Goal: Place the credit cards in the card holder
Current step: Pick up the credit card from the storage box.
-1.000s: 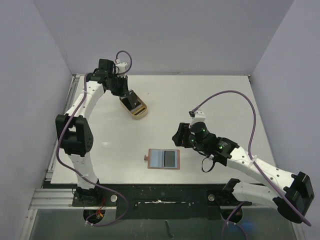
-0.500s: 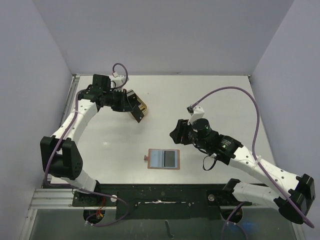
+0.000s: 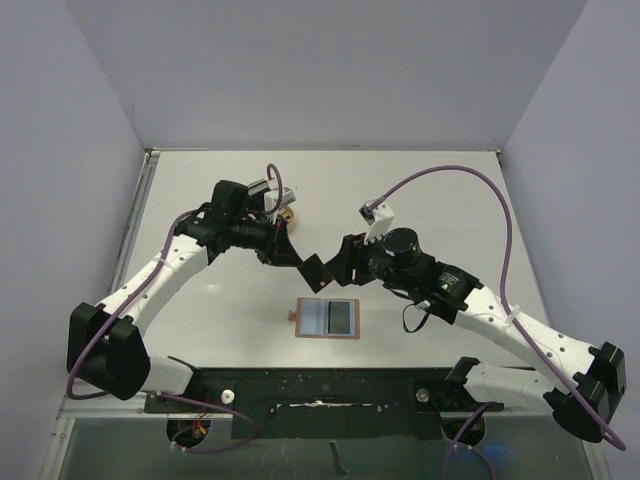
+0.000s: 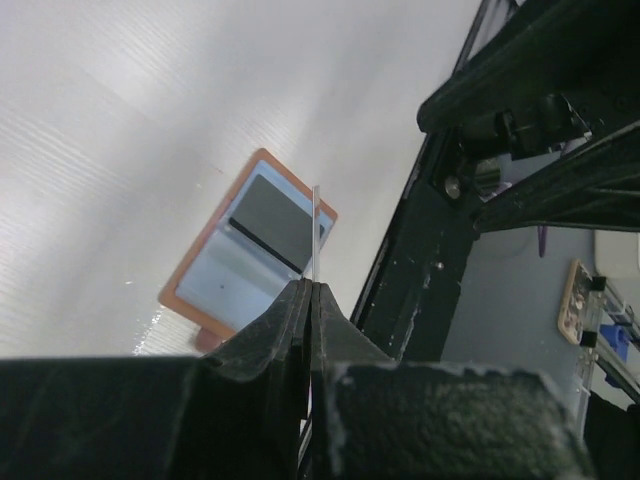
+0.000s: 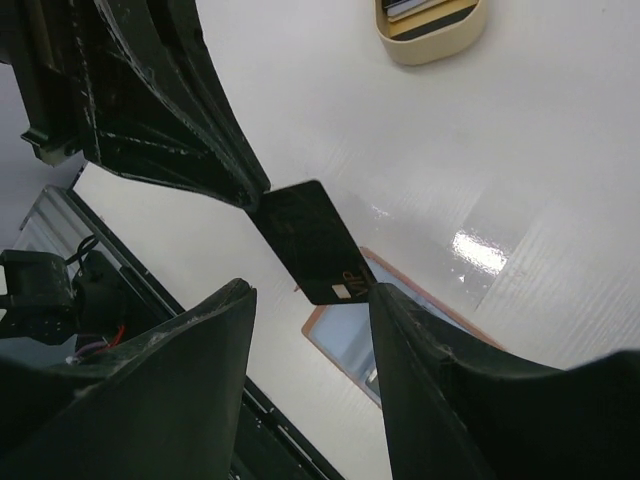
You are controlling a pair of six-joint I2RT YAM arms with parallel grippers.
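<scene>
Pale mark on card corner, writing too tiny to read. 1 dark card (image 5: 305, 240) up in air, top end pinched tight in left jaws. Right jaws wide, one each side of card's low end; touching or not, can't tell. 1 card holder (image 3: 327, 317) lying open on surface (image 3: 450, 200), just below card. 1 tan tray (image 5: 430, 45) far back w/ more cards (image 5: 425, 8), count unclear.

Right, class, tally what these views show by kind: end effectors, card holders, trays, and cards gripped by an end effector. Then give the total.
2 end effectors: left end effector, right end effector
1 card holder
1 tray
1 gripped card, in the left end effector
Total: 5
The other cards, in the tray, are too hidden to count.
</scene>
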